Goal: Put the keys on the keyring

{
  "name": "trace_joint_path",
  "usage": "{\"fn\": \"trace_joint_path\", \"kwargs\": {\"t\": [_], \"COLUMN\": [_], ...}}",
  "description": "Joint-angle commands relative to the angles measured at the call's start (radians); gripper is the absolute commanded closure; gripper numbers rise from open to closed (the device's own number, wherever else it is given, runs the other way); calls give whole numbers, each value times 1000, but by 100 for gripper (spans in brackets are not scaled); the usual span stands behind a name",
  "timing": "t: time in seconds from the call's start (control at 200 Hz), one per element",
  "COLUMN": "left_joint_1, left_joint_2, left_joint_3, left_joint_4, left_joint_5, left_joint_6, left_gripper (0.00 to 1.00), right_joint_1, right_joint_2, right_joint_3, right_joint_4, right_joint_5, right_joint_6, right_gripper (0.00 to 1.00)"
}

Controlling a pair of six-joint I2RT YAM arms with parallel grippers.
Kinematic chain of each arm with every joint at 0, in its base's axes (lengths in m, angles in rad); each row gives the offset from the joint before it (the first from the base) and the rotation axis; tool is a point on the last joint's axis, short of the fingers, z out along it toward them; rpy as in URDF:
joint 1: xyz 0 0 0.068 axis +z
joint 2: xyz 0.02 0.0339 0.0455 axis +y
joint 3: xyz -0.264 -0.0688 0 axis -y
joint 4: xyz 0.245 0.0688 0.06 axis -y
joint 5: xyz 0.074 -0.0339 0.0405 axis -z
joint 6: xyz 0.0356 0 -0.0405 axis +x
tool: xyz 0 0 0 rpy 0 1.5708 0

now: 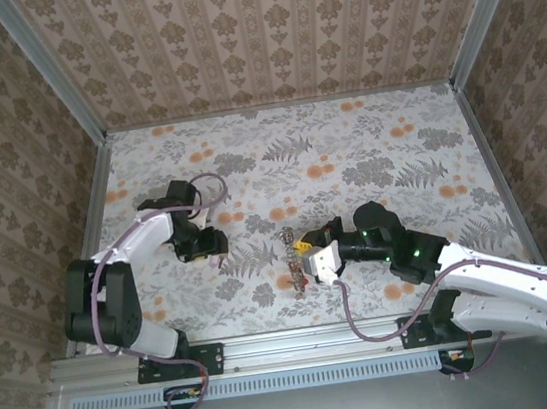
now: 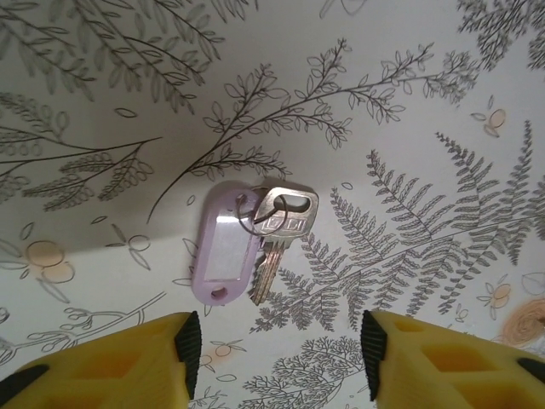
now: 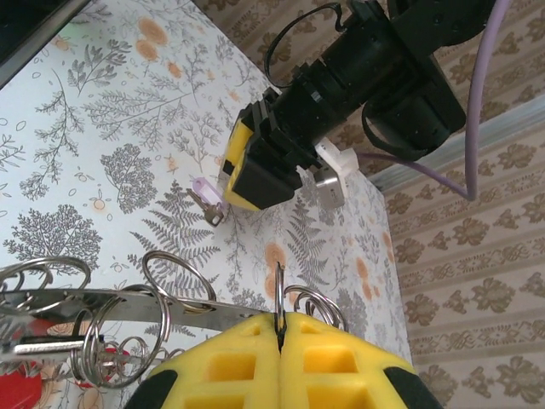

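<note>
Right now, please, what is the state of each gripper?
Left gripper: open, holding nothing, over the tagged key.
Right gripper: closed, pinching the keyring.

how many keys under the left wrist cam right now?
1: a silver key on the table ahead of the open left gripper, ringed to a lilac tag. Others may hang in the ring bundle the right gripper pinches; can't tell.

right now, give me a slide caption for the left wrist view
Left gripper open above a silver key and lilac tag joined by a small ring on the fern-print table.
</note>
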State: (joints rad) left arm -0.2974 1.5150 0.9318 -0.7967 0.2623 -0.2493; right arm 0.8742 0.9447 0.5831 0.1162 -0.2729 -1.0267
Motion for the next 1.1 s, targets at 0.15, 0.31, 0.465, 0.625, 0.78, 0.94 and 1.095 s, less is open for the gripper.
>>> {"fn": "trace_joint_path", "kwargs": {"t": [0.15, 0.31, 0.465, 0.625, 0.78, 0.94, 1.095], "left_joint_1": [-62, -98, -141, -201, -207, -197, -189], "left_joint_2": [174, 225, 196, 162, 158, 148, 176], "left_joint_3": [175, 197, 217, 239, 199, 146, 132], "left_joint_4": [-45, -66, -88, -192, -233, -136, -80], "left_joint_5": [-42, -100, -103, -34, -152, -225, -304], "left_joint_6": [0, -16, 148, 626, 866, 938, 958], "left_gripper": [52, 57, 50, 55, 58, 58, 57], "right_joint_1": [-6, -5, -5, -6, -6, -6, -7], "right_joint_2": [3, -23, -49, -70, -86, -108, -136], "right_joint_3": [52, 44, 30, 21, 26, 31, 20], "right_joint_4": [-13, -23, -38, -42, -63, -87, -92], "right_joint_5": [37, 49, 56, 61, 61, 69, 78], "right_joint_6": [68, 78, 88, 100, 100, 90, 101], "right_gripper": [100, 100, 100, 100, 100, 100, 100]}}
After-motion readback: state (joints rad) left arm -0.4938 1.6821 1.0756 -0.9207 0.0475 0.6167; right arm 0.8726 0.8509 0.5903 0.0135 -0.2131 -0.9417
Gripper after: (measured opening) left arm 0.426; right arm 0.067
